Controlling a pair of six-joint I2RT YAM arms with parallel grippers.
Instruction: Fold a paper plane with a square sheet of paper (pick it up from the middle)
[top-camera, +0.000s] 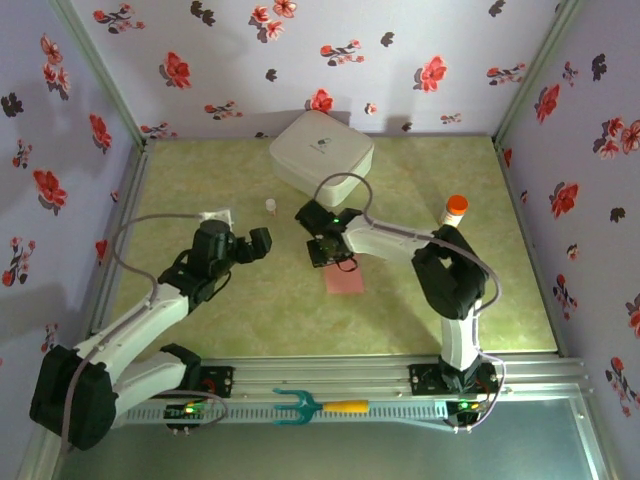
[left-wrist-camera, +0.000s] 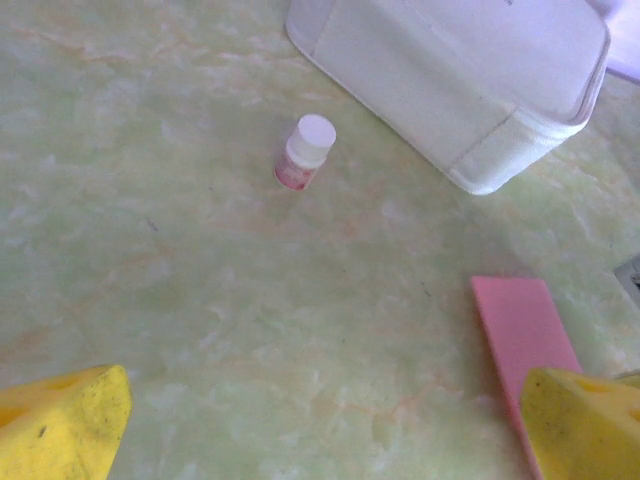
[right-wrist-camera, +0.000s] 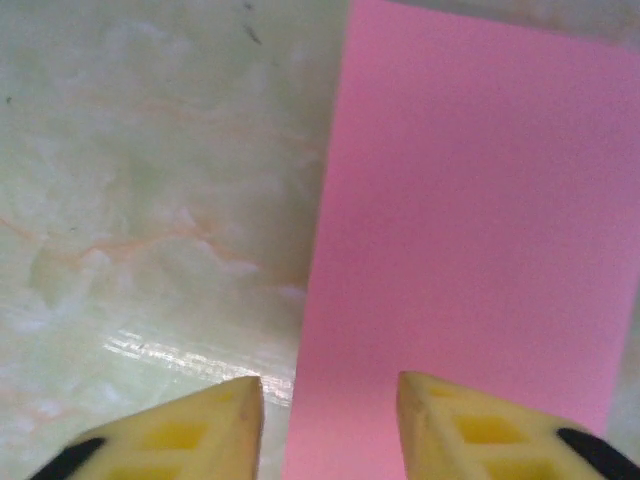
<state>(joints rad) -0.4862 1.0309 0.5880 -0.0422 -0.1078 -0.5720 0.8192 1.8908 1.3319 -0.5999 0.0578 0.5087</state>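
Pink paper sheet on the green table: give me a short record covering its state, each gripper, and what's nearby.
sheet: flat pink paper sheet, lying on the green marbled table, not yet a plane
right gripper: open, low over the sheet's edge, one finger above paper, one above table
left gripper: open, apart from the sheet
nearby: white rounded box, small white-capped bottle, orange-capped bottle

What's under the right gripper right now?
The pink paper lies flat on the green table below the open right gripper, its left edge running into the gap between the fingers. One finger covers part of the sheet's near end, so that part cannot be seen.
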